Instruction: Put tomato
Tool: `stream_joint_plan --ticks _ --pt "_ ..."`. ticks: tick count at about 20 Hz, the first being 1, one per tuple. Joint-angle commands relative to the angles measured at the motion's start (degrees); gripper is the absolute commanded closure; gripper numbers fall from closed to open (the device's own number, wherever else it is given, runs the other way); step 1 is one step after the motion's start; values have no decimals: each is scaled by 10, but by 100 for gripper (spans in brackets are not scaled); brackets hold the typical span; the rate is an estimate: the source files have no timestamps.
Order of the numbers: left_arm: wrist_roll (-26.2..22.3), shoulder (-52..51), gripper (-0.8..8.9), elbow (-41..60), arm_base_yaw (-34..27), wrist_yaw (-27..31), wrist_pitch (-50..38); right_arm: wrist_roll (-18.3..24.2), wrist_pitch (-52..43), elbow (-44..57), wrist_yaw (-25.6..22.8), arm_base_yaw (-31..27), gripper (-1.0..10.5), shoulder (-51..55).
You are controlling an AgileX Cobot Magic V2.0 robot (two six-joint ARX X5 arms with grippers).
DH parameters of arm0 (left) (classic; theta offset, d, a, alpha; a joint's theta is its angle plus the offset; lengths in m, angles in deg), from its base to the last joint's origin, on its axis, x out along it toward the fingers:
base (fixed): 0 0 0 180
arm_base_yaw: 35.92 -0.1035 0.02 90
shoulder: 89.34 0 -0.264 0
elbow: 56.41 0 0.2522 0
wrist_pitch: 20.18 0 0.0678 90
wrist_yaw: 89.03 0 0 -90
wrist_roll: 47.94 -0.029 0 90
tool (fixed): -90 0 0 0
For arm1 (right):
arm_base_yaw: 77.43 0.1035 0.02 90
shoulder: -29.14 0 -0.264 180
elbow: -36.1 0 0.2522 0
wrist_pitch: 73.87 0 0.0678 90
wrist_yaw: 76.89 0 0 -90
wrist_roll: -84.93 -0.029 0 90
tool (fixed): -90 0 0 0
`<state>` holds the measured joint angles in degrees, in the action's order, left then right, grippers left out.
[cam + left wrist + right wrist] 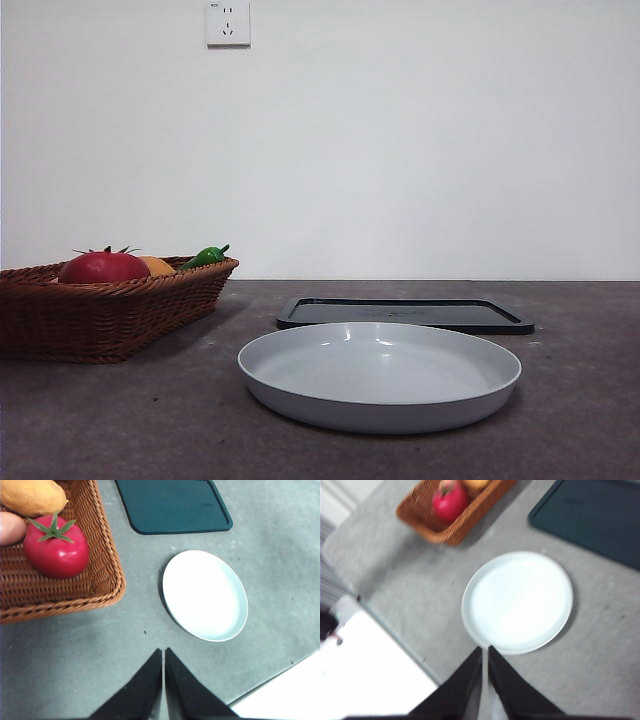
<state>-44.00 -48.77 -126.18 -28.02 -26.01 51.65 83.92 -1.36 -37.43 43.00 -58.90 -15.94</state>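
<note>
In the wicker basket (105, 565) lies the tomato (56, 554) — glossy, probably slick and light, best pinched across its round middle, below the stem. Left gripper (163, 655) and right gripper (485, 652) hover well apart from it, jaws pressed together.

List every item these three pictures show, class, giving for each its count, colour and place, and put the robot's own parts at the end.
tomato: one, red with a green stem, in the basket.
orange fruit: one, orange, in the basket beside the tomato.
green pepper: one, green, at the basket's far end.
basket: one, brown wicker, on the table's side.
plate: one, white, mid-table, nothing on it.
tray: one, dark, flat, behind the plate.
wall socket: one, white, on the wall.
left hand: one, black, jaws shut, above the table.
right hand: one, black, jaws shut, over the plate's edge.
</note>
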Motion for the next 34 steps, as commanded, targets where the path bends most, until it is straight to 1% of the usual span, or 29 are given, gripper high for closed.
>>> stream_joint_plan --ticks 1,3,5,6,7,8,10,12,15,17,21,24,27,30,34 --pt "-10 3 804 -14 2 -1 -4 15 0 -11 0 9 940 -6" --pt "-18 3 802 -14 2 -1 -5 15 0 -11 1 9 940 -6" --pt "-18 3 741 -14 2 -1 -6 15 0 -11 1 9 936 -5" --pt "-18 3 683 -14 2 -1 -6 15 0 -11 1 9 914 -5" --pt "-18 3 622 -14 2 -1 -6 15 0 -11 1 9 858 -5" --pt "-18 3 536 -14 2 0 -8 15 0 -11 1 9 759 -6" --pt "-17 3 380 -14 2 0 -11 15 0 -11 1 9 599 -6" --pt "-17 4 303 -14 2 0 -16 15 0 -11 1 9 558 -6" --pt "-17 12 303 -14 2 2 -35 15 -2 -11 0 9 558 -6" --pt "-17 28 302 -14 2 17 -53 15 -2 -11 -1 9 557 -6" --pt "-24 89 303 -14 4 37 -122 15 -3 -11 -1 9 557 -6" --pt "-42 155 304 -14 4 66 -190 15 -3 -11 -1 9 557 -6" --pt "-64 222 304 -14 4 94 -240 15 -3 -11 -1 9 557 -6" --pt "-90 287 306 -14 4 97 -284 14 -2 -11 -1 9 557 -6" --pt "-109 362 306 -14 4 112 -343 14 0 -11 -1 9 558 -6"
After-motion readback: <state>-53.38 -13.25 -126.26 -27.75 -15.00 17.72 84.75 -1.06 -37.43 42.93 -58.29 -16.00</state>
